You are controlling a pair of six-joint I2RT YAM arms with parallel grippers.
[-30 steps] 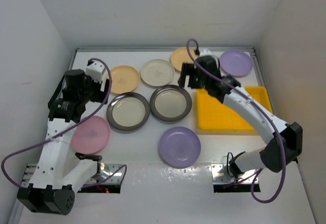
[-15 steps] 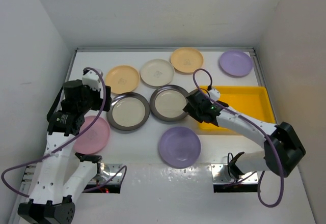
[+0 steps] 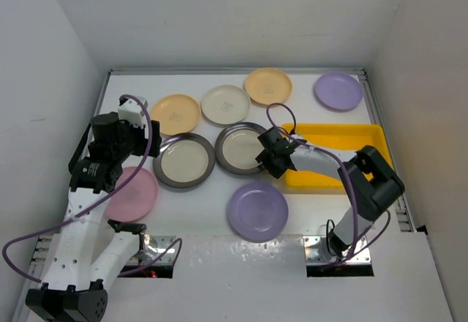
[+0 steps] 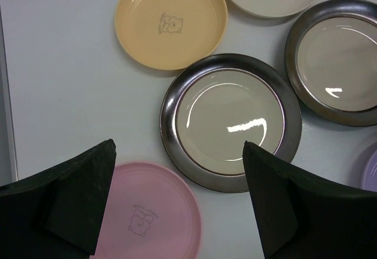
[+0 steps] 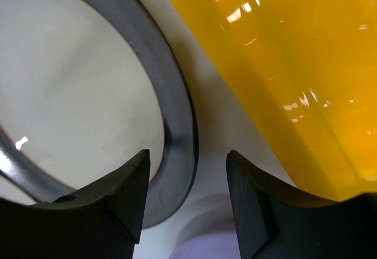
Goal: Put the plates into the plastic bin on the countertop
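Note:
Eight plates lie on the white countertop [image 3: 190, 205]: two dark-rimmed [image 3: 183, 160] [image 3: 241, 148], two lilac [image 3: 257, 211] [image 3: 338, 90], two pale orange [image 3: 178, 113] [image 3: 268, 85], one cream [image 3: 225, 104], one pink [image 3: 134, 192]. The yellow bin [image 3: 344, 154] sits at the right with no plate showing in it. My right gripper [image 3: 269, 162] is open, low at the right rim of the right dark-rimmed plate [image 5: 177, 123], one finger over the plate and one outside, beside the bin wall [image 5: 277, 76]. My left gripper [image 4: 177, 212] is open, above the pink plate [image 4: 147, 218] and the left dark-rimmed plate [image 4: 230, 120].
White walls border the counter at the back and both sides. The arm bases stand at the near edge. A purple cable loops above the right arm [image 3: 281, 117].
My right arm swung down from the far orange plate and came to the right dark-rimmed plate's rim beside the bin. My left arm drew back slightly toward the pink plate.

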